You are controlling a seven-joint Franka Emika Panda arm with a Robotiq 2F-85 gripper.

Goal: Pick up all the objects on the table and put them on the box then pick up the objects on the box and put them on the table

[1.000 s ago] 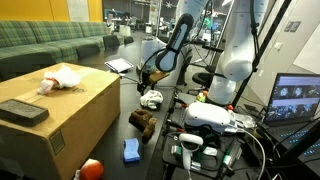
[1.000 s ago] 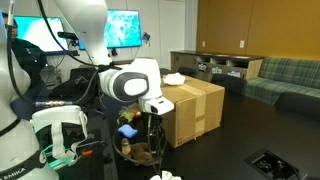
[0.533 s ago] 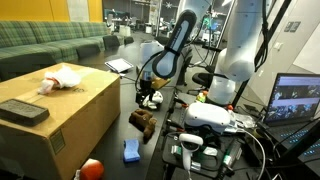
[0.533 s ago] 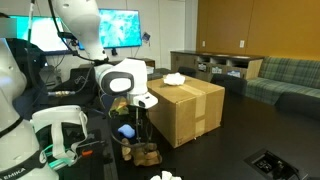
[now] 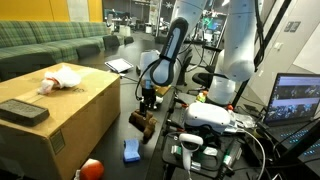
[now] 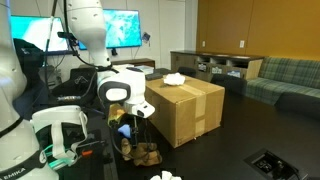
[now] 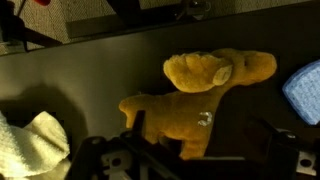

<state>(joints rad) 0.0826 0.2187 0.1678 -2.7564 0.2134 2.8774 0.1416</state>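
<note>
A yellow-brown plush toy (image 7: pixel 195 100) lies on the dark table right under my gripper (image 7: pixel 200 150). The jaws are spread open on either side of its body and hold nothing. In both exterior views the gripper (image 5: pixel 146 103) (image 6: pixel 124 128) hangs just above the plush toy (image 5: pixel 141 122) (image 6: pixel 141 153). A blue sponge (image 5: pixel 131 150) (image 7: pixel 304 90) and an orange ball (image 5: pixel 91 168) also lie on the table. The cardboard box (image 5: pixel 60 120) (image 6: pixel 190 110) carries a white cloth (image 5: pixel 62 79) (image 6: pixel 174 79) and a flat black object (image 5: pixel 22 111).
A white crumpled cloth (image 7: pixel 30 148) lies on the table beside the plush toy. Monitors (image 5: pixel 296 98) and cabled equipment (image 5: pixel 215 118) crowd the side by the arm's base. A green sofa (image 5: pixel 45 45) stands behind the box.
The arm has lowered and the gripper has come down closer to the plush toy. The objects have not moved.
</note>
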